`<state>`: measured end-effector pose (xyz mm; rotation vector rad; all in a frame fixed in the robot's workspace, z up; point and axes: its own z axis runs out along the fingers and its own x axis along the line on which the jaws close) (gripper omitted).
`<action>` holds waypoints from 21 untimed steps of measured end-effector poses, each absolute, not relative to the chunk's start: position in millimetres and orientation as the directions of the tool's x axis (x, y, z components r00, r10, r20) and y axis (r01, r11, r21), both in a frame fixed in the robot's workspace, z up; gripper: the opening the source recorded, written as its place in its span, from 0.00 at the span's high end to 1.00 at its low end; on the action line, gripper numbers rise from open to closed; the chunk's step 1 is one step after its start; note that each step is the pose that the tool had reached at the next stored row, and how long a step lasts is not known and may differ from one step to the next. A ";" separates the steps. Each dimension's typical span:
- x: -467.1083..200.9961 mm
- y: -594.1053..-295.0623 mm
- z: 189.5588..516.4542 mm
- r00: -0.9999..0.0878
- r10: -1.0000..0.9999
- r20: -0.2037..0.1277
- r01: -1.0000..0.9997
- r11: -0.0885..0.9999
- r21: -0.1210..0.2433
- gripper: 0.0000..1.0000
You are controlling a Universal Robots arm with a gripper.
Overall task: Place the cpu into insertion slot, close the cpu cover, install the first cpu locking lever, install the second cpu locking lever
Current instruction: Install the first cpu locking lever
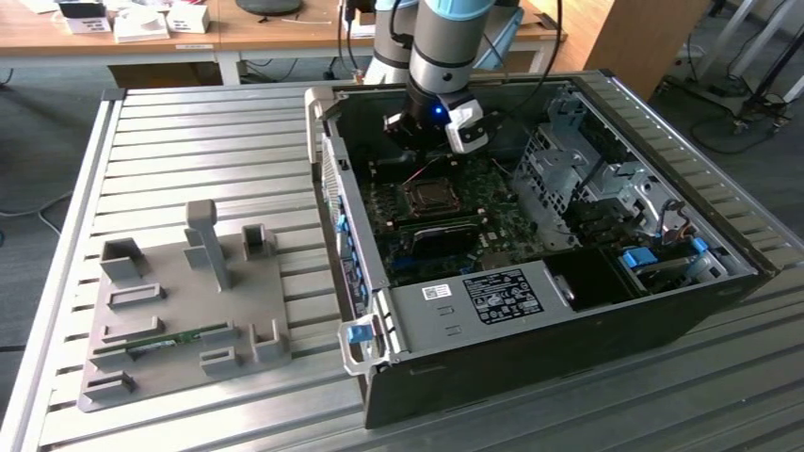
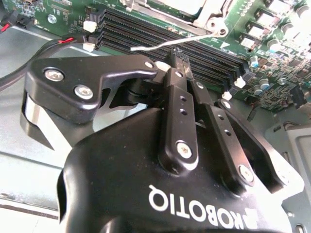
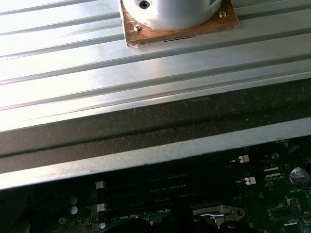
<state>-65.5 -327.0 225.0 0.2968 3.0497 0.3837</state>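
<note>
Hand (image 2: 179,57) is narrow in the second wrist view: fingers (image 2: 177,111) pressed together, tips right at the thin locking lever (image 2: 155,45). The wire isn't pinched btwn them. Cpu (image 2: 182,4) sits in the socket w/ the cpu cover (image 2: 208,17) round it, both cut off at the edge. In the exterior view the arm (image 1: 446,38) reaches into the open pc case (image 1: 503,348) on the bench (image 1: 214,141).

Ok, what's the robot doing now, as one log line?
pincer: shut | beside: locking lever | cpu cover: lying flat | where: inside computer case
</note>
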 end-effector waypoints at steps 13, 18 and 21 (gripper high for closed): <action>-64.3 -327.1 221.6 -0.980 0.196 -0.029 0.183 0.951 0.250 0.89; -62.5 -327.1 221.5 -0.980 0.196 -0.029 0.183 0.951 0.250 0.89; -61.9 -327.1 221.4 -0.980 0.196 -0.029 0.183 0.951 0.250 0.89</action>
